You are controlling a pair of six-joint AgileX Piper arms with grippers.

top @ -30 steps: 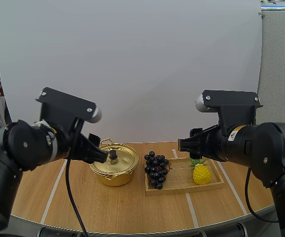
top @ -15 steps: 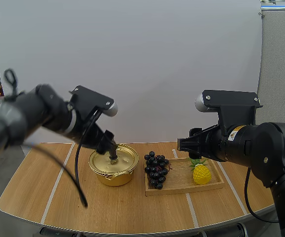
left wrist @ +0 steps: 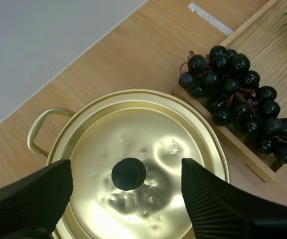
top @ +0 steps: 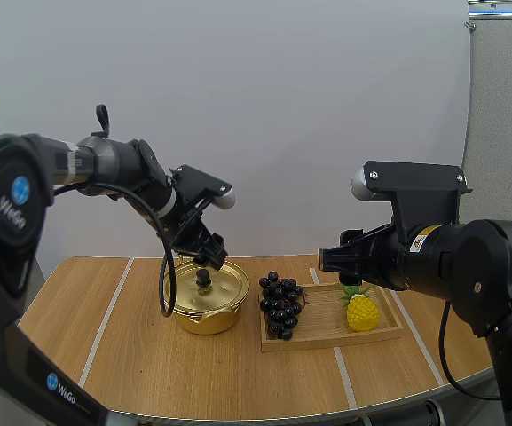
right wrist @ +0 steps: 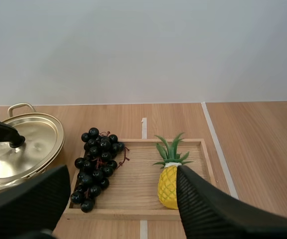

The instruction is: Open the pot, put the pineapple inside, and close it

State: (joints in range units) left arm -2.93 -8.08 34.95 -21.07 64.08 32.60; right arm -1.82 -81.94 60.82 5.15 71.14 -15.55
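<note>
A gold pot (top: pixel 206 303) with its lid (left wrist: pixel 148 144) on stands left of the wooden tray (top: pixel 331 333). My left gripper (top: pixel 209 258) hangs open just above the lid's black knob (left wrist: pixel 128 173), one finger on each side of it and neither touching it. The small yellow pineapple (top: pixel 363 311) lies on its side at the tray's right end, its green crown toward the back. Nearer me than the tray, my right gripper (top: pixel 328 259) is open and holds nothing. In the right wrist view the pineapple (right wrist: pixel 168 182) lies ahead of the gripper's (right wrist: pixel 123 169) spread fingers.
A bunch of dark grapes (top: pixel 280 306) lies on the tray's left end, close to the pot. The pot has a looped handle (left wrist: pixel 36 133) on its far side. Bare wood with pale tape lines runs in front of the pot and the tray.
My left arm has swung forward from near the camera and reached out over the pot, bringing its gripper above the lid's knob. The right arm has not moved.
</note>
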